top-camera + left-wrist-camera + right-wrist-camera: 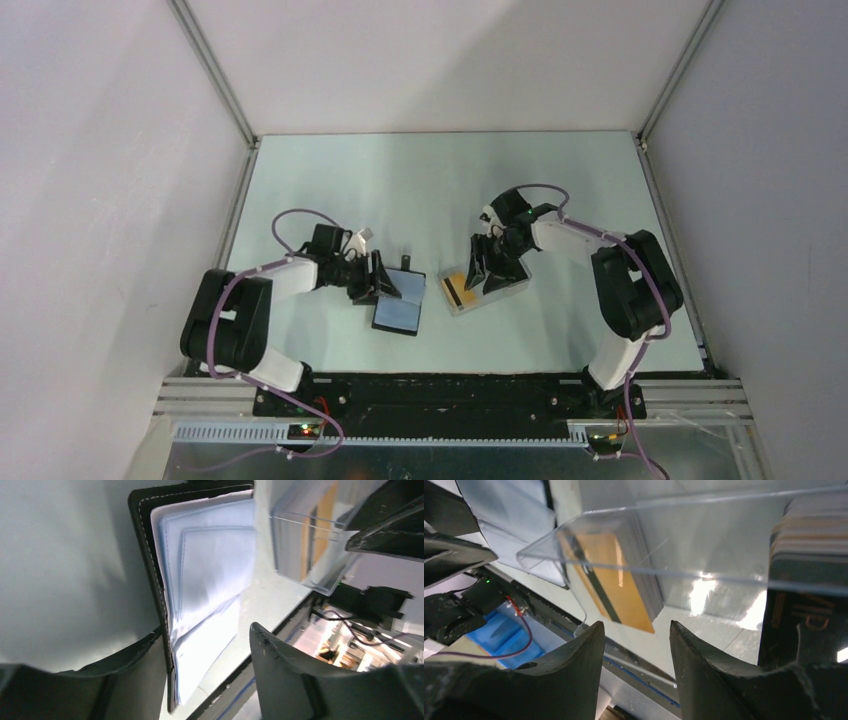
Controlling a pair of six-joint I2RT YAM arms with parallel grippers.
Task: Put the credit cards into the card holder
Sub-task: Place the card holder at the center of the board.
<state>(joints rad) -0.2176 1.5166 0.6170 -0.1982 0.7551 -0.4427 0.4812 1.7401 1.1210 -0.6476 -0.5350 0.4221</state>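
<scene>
The black card holder (398, 312) lies open on the table with its blue lining up. In the left wrist view (210, 565) its blue pockets fan out. My left gripper (385, 283) is open over its left side, and the holder's black edge lies against one finger (135, 675). Orange-yellow credit cards (455, 290) with a black stripe lie in a clear tray (503, 293). My right gripper (492, 272) is open just above that tray. In the right wrist view the orange cards (609, 580) lie ahead of the jaws, with a dark-faced card stack (796, 612) at the right.
The clear tray's wall (724, 540) stands between my right fingers and the cards; the tray also shows in the left wrist view (305, 535). The table's near edge with a black rail (450, 385) runs close in front of the holder and tray. White walls enclose the table.
</scene>
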